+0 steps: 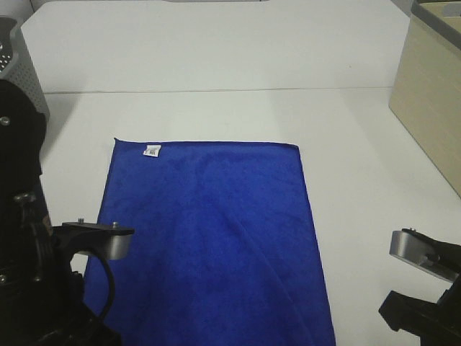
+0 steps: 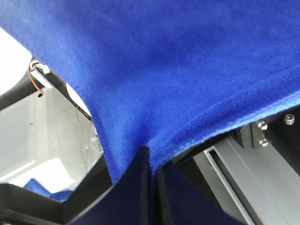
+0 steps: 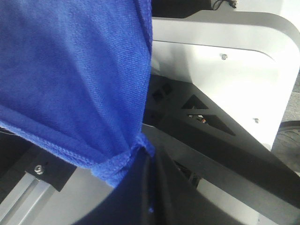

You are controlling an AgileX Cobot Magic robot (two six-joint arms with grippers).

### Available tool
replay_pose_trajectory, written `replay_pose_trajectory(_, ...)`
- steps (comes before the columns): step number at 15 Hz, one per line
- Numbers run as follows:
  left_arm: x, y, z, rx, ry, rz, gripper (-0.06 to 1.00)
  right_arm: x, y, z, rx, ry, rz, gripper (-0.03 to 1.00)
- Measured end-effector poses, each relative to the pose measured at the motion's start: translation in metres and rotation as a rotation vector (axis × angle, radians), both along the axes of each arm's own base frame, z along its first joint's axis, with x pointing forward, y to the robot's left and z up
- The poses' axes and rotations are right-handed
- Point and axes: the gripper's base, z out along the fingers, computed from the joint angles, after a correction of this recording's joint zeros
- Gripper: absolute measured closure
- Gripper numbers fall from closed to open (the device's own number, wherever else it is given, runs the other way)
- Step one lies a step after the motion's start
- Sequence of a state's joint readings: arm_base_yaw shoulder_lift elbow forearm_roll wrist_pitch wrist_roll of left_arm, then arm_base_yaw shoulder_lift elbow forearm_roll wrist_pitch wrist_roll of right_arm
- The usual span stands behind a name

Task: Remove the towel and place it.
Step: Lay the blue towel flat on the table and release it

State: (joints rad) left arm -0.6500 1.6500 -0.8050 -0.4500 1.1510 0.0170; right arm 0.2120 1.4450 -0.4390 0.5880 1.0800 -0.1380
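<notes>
The left gripper (image 2: 150,157) and right gripper (image 3: 144,157) each pinch one corner of the rectangular royal-blue plush towel (image 1: 209,231). It is better to lift both evenly.

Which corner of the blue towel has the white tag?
The far left corner of the towel, in the high view: the white tag sits there; the far right corner is bare.
</notes>
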Motion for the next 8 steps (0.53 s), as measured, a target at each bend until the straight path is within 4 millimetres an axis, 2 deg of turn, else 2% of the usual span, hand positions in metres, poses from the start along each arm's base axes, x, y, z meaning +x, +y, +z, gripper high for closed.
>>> replay_pose_trajectory(4,0.013,-0.009,-0.012,0.022,0.054,-0.049,0.94,0.006,-0.001,-0.004,-0.022,0.012,0.015,0.93)
replay_pose_trajectory(6,0.014,-0.008,-0.02,0.057,0.07,-0.067,0.94,0.013,-0.001,-0.003,-0.03,-0.009,0.029,0.87)
replay_pose_trajectory(8,0.019,-0.007,-0.019,0.068,0.056,-0.084,0.94,0.018,-0.002,-0.001,-0.041,-0.029,0.049,0.8)
